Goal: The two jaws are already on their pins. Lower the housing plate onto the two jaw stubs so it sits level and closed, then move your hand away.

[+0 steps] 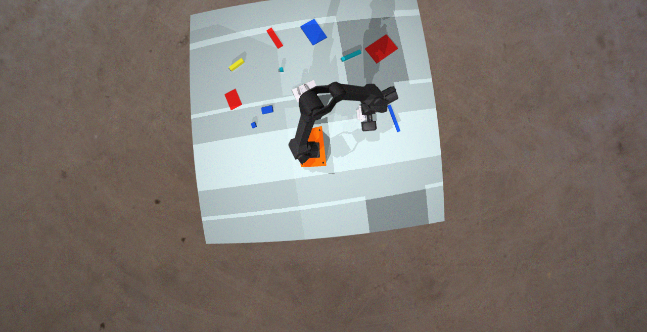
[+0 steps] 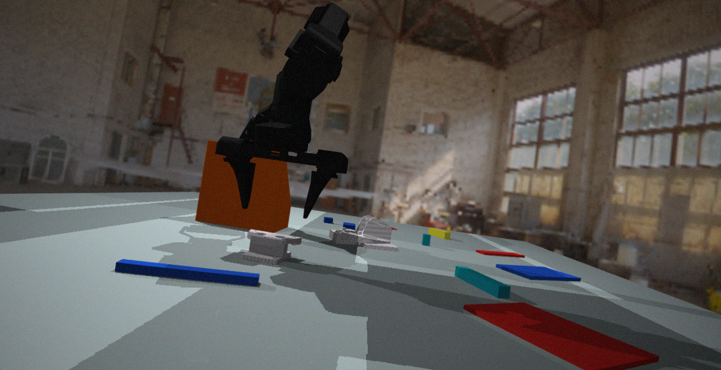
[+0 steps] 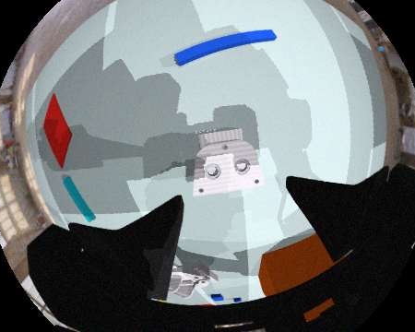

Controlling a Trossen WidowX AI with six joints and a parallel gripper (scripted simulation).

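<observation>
Above pale tabletop [image 1: 253, 171] [image 2: 90, 287] [image 3: 272, 88]: black claw [image 1: 369, 120] [image 2: 275, 213] [image 3: 237, 192] pointing down, fingers wide, nothing held.
White plate assy w/ two round holes [image 1: 360, 113] [image 2: 272, 245] [image 3: 228, 172] sits level below, apart from tips; holes clear only in wrist view.

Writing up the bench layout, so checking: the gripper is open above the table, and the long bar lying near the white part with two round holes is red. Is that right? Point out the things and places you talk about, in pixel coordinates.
Not quite: the long bar [image 1: 394, 118] [image 2: 186, 272] [image 3: 225, 46] is blue, as the exterior view shows. The rest stands.
</observation>
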